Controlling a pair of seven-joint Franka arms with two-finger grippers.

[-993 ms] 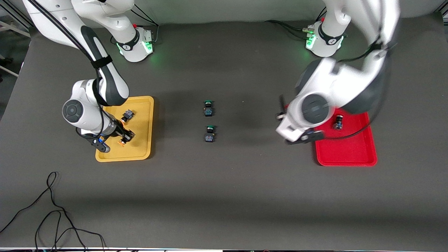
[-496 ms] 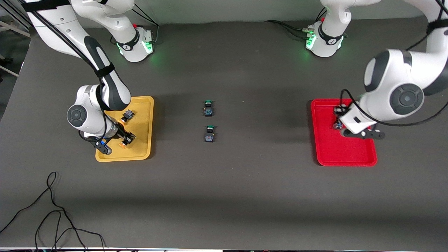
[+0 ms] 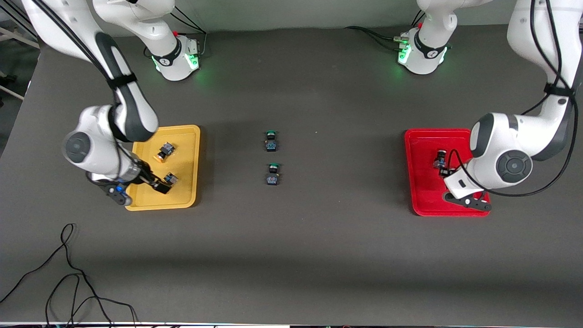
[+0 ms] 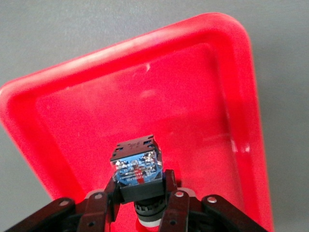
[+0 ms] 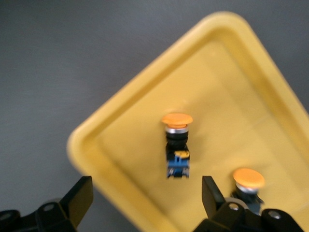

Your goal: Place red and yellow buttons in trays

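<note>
- The dark grey worktop [image 3: 291, 246] carries two shallow plastic trays: the yellow tray [image 3: 189, 136] toward the right arm's end and the red tray [image 3: 416, 150] toward the left arm's end.
- The right gripper [image 3: 136, 189] hangs over the yellow tray's edge nearest the worktop's middle, its fingers spread and empty. Half a second ago they sat around a switch; now they have lifted clear, so that button counts as delivered.
- The left gripper [image 4: 140, 208] has swung from beside the red tray to over it within the last second. Its fingers are clenched on a black-and-blue push-button switch [image 4: 136, 166], which has yet to be let go; that looks like the last step.
- Both orange-capped switches lie in the yellow tray [image 5: 231, 58]: one [image 5: 177, 145] mid-tray, the other [image 5: 247, 181] just beside a spread finger.
- One red-capped switch [image 3: 441, 157] rests in the red tray.
- Two green-capped switches [image 3: 271, 140] [image 3: 273, 174] sit untouched mid-worktop.
- Only the left wrist view shows the held switch; the front view hides it under the arm. Only the right wrist view shows both orange caps plainly.
</note>
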